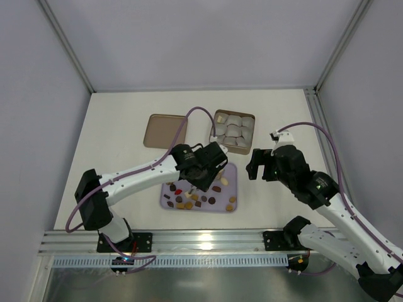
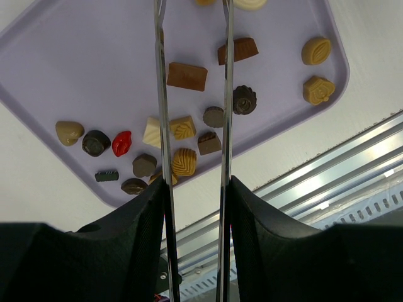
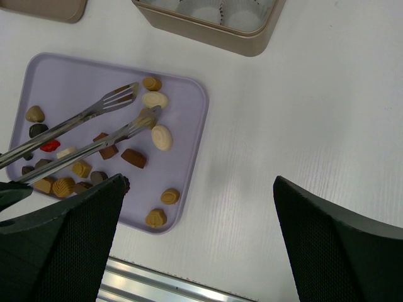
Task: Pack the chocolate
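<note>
The chocolate [image 1: 189,200] lies as many small dark, tan and cream pieces on a lilac tray [image 1: 232,171]. The left wrist view shows a brown bar [image 2: 186,75] and the red piece [image 2: 121,143]; the right wrist view shows a cream piece [image 3: 162,137]. My left gripper [image 1: 211,171] [image 2: 196,182] is shut on metal tongs [image 2: 162,94] [image 3: 82,119]. The tongs' arms stand apart over the tray's far part, with nothing between them. My right gripper [image 1: 255,165] [image 3: 198,182] is open and empty over bare table, right of the tray.
A tan box of pale grey cup liners [image 1: 234,131] [image 3: 208,28] stands behind the tray. The flat brown lid [image 1: 164,129] [image 3: 44,9] lies to its left. An aluminium rail [image 1: 201,239] runs along the near edge.
</note>
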Robot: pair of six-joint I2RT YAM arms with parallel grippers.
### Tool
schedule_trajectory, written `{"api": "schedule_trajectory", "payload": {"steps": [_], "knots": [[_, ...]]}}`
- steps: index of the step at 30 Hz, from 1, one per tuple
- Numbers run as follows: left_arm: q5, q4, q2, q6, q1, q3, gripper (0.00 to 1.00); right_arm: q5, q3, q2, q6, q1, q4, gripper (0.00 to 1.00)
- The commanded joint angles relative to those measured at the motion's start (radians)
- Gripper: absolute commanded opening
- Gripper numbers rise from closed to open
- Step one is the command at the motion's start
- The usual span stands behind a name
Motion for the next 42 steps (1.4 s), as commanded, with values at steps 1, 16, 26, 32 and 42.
{"api": "schedule_trajectory", "payload": {"steps": [1,16,26,32,42], "knots": [[-0.036,0.009,-0.014,-0.016,-0.006,-0.01,0.42,0.017,0.003,-0.018,0.007,-0.005,0.014,1.0],[-0.012,0.003,-0.024,-0.019,-0.006,-0.019,0.42,0.015,-0.002,-0.018,0.008,-0.005,0.017,1.0],[0.007,0.0,-0.013,-0.016,-0.006,-0.022,0.4,0.015,-0.002,-0.016,0.007,-0.005,0.019,1.0],[0.016,0.001,-0.007,-0.016,-0.006,-0.027,0.38,0.015,-0.005,-0.016,0.007,-0.005,0.022,1.0],[0.016,0.003,-0.01,-0.016,-0.006,-0.031,0.34,0.014,-0.009,-0.022,0.007,-0.005,0.02,0.99]]}}
